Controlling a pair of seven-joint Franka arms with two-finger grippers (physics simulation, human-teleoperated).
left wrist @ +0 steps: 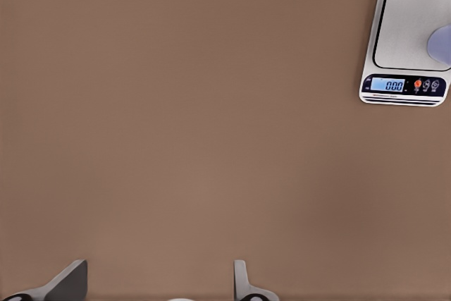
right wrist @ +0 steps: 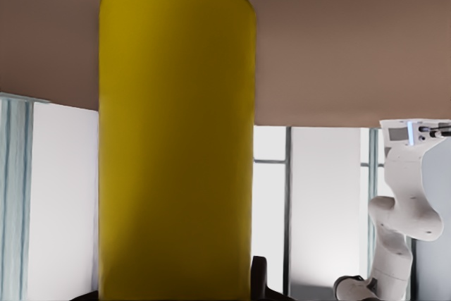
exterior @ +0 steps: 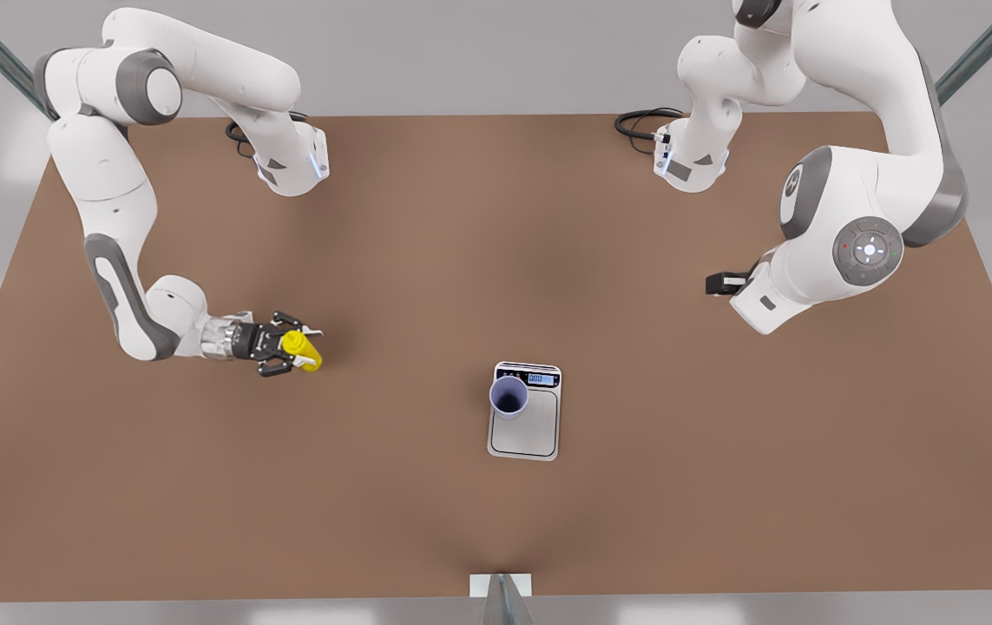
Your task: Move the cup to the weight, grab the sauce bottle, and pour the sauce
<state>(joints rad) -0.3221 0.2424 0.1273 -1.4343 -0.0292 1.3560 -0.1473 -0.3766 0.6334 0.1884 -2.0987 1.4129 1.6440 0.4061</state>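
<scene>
The sauce bottle [exterior: 301, 349] is bright yellow and sits at the front view's left, well apart from the scale, with the right gripper [exterior: 287, 345] reaching in sideways and low over the tabletop [exterior: 426, 260]. Its fingers [exterior: 274, 368] bracket the bottle on both sides; whether they are already clamped tight I cannot tell. In the right wrist view the yellow body [right wrist: 176, 139] stands right in front of the camera.

The cup [exterior: 509, 395] already stands on the weight [exterior: 527, 430], up near the display end, so pouring should be next once the bottle is lifted. The display [left wrist: 388, 84] reads zeros.

The left gripper [exterior: 725, 283] waits at the front view's right, fingers [left wrist: 242, 280] apart and empty. Nothing lies between bottle and cup.
</scene>
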